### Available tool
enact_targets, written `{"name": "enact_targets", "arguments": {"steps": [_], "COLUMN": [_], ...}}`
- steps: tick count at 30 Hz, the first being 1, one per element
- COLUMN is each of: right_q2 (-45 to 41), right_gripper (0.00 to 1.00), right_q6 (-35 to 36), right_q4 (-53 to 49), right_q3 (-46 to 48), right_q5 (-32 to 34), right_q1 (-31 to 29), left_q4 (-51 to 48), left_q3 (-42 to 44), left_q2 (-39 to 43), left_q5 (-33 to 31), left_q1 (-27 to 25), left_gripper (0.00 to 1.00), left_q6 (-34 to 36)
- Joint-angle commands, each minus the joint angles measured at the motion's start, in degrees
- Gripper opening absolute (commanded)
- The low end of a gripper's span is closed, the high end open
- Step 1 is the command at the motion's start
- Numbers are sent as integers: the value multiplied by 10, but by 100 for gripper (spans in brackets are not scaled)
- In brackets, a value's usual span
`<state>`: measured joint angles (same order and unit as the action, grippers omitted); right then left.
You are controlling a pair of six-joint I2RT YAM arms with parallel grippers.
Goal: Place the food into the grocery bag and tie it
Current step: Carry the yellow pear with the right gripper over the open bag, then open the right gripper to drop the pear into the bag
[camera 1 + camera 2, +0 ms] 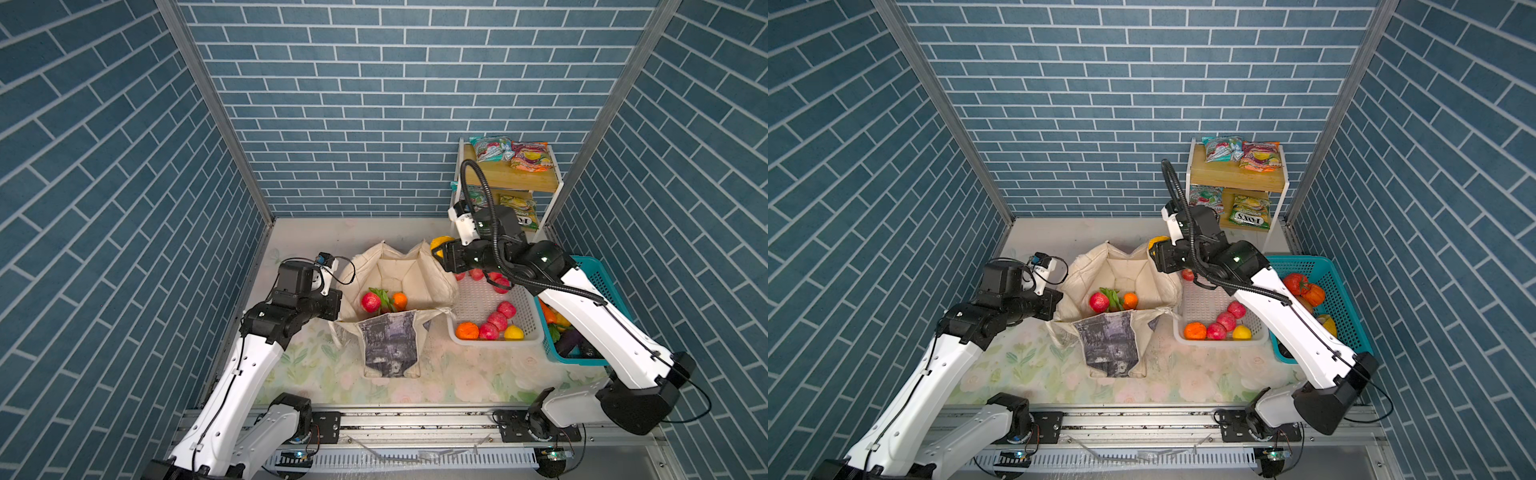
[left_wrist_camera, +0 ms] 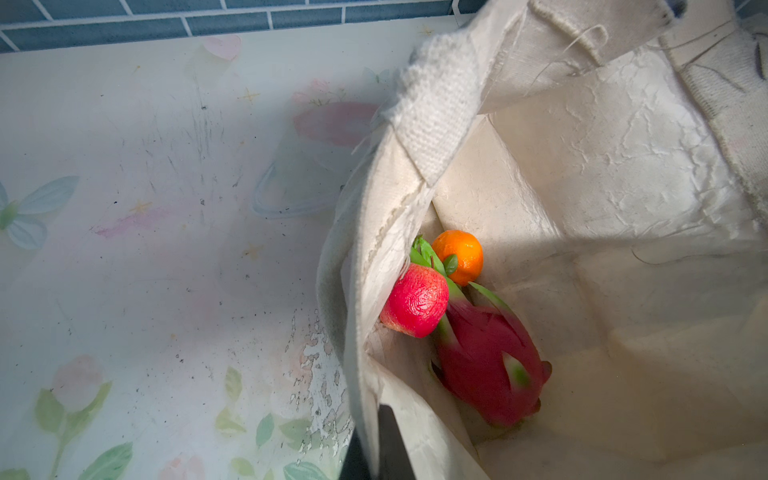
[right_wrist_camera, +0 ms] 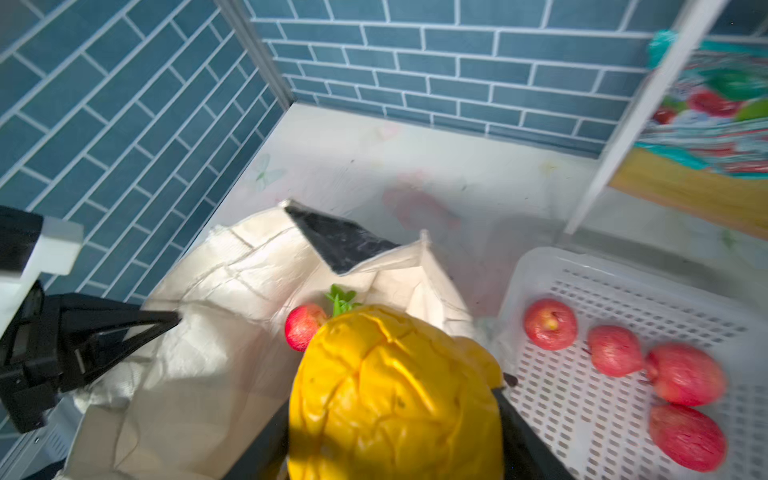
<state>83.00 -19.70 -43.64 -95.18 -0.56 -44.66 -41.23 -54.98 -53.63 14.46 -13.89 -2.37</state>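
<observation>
The cream grocery bag (image 1: 432, 282) (image 1: 1121, 270) stands open mid-table, printed panel facing front. Inside lie a red apple (image 2: 415, 305), an orange (image 2: 459, 255) and a pink dragon fruit (image 2: 490, 361). My left gripper (image 1: 337, 306) (image 2: 374, 451) is shut on the bag's left rim, cloth pinched between its jaws. My right gripper (image 1: 436, 249) (image 3: 395, 432) is shut on a yellow pear (image 1: 441, 243) (image 3: 395, 386) and holds it above the bag's far right corner, beside the white basket.
The white basket (image 1: 478, 299) to the right of the bag holds red apples (image 1: 496, 320), an orange (image 1: 467, 331) and a pear (image 1: 514, 332). Behind the right arm stands a teal basket (image 1: 594, 270). A wooden shelf (image 1: 519, 176) at the back right carries snack packets (image 1: 511, 153).
</observation>
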Motion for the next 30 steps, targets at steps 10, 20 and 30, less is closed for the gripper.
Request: {"name": "enact_targets", "arguments": {"steps": [10,20,30], "right_q2": [151,192,227], "right_gripper": [54,54,54], "right_q6": [10,26,41], "right_q4": [-26,-44,-71], "right_q3": [-79,-75,-68], "right_q5": [-71,-84,-73], "right_q1": [-83,-104,-111], "left_q4": [11,11,11], "left_q3": [6,6,7], "left_q2": [7,6,6], "left_q5": [4,3,1], "left_q1": [3,3,3], "left_gripper": [0,0,0], "left_q6": [0,0,0]}}
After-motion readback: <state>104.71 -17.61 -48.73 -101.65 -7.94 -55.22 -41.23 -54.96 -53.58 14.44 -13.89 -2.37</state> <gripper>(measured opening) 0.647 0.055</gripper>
